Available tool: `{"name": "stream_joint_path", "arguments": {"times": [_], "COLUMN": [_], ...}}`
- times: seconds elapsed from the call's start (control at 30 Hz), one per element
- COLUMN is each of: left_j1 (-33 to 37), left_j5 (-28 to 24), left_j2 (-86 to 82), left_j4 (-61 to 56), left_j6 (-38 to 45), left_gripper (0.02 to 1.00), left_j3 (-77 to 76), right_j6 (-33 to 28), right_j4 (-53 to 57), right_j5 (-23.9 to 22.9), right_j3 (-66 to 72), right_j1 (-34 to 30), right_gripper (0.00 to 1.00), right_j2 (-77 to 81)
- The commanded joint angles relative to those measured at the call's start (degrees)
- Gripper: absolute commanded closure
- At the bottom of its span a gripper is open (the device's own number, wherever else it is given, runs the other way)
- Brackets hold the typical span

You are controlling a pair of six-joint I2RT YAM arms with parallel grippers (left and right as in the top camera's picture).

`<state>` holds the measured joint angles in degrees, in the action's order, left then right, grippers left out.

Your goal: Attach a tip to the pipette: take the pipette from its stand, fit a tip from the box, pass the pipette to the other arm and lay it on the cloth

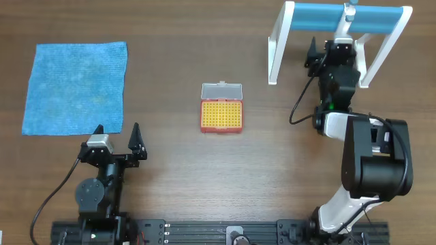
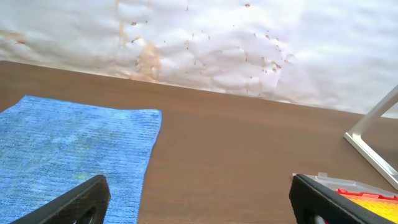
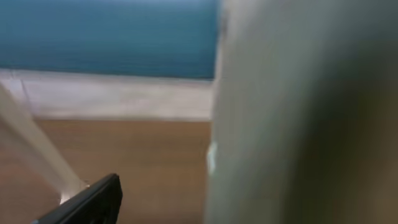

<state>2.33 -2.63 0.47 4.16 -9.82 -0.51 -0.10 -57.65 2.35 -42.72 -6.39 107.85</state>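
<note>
Right wrist view, blurred pipette [image 3: 298, 118], stand [image 3: 106, 37] cropped

A: How is the light from above?
B: Bright and even. The table [image 1: 170, 68] carries only soft, short shadows, close beside the box [image 1: 221, 116] and under the stand [image 1: 340, 17] at the upper right of the frame.
A: And the left wrist view?
B: Bright too. The white sheet [image 2: 249, 50] across the top is nearly washed out.
A: The right wrist view?
B: Dimmer. A pale shape [image 3: 298, 124] takes the right half, badly out of focus, and the blue bar [image 3: 106, 37] along the top is soft as well.
</note>
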Motion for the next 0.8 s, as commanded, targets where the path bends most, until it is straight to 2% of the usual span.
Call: {"name": "stream_joint_path", "arguments": {"times": [0.03, 0.3, 0.47, 0.67, 0.73, 0.77, 0.8], "left_j1": [0.3, 0.3, 0.3, 0.3, 0.3, 0.3, 0.3], "left_j5": [-0.7, -0.7, -0.7, -0.7, -0.7, -0.7, -0.7], "left_j2": [-0.3, -0.3, -0.3, -0.3, -0.3, -0.3, -0.3], "left_j4": [0.1, 0.1, 0.1, 0.1, 0.1, 0.1, 0.1], "left_j6": [0.9, 0.9, 0.9, 0.9, 0.9, 0.9, 0.9], "left_gripper": [0.082, 0.082, 0.082, 0.082, 0.082, 0.084, 0.082], "left_j3": [0.2, 0.2, 0.2, 0.2, 0.2, 0.2, 0.2], "right_j6": [0.5, 0.4, -0.2, -0.1, -0.2, -0.2, -0.2], "right_j4": [3.5, 3.0, 2.9, 1.7, 1.2, 1.2, 1.2], "right_j5": [1.7, 1.7, -1.9, -1.8, -1.9, -1.9, -1.9], "right_j3": [-1.9, -2.0, -2.0, -2.0, -2.0, -2.0, -2.0], "right_j1": [-0.3, -0.4, -0.4, -0.4, -0.4, -0.4, -0.4], "right_gripper": [0.211, 0.229, 0.259, 0.461, 0.494, 0.592, 0.766], "right_j2": [-3.9, -3.9, -4.2, -4.2, -4.2, -4.2, -4.2]}}
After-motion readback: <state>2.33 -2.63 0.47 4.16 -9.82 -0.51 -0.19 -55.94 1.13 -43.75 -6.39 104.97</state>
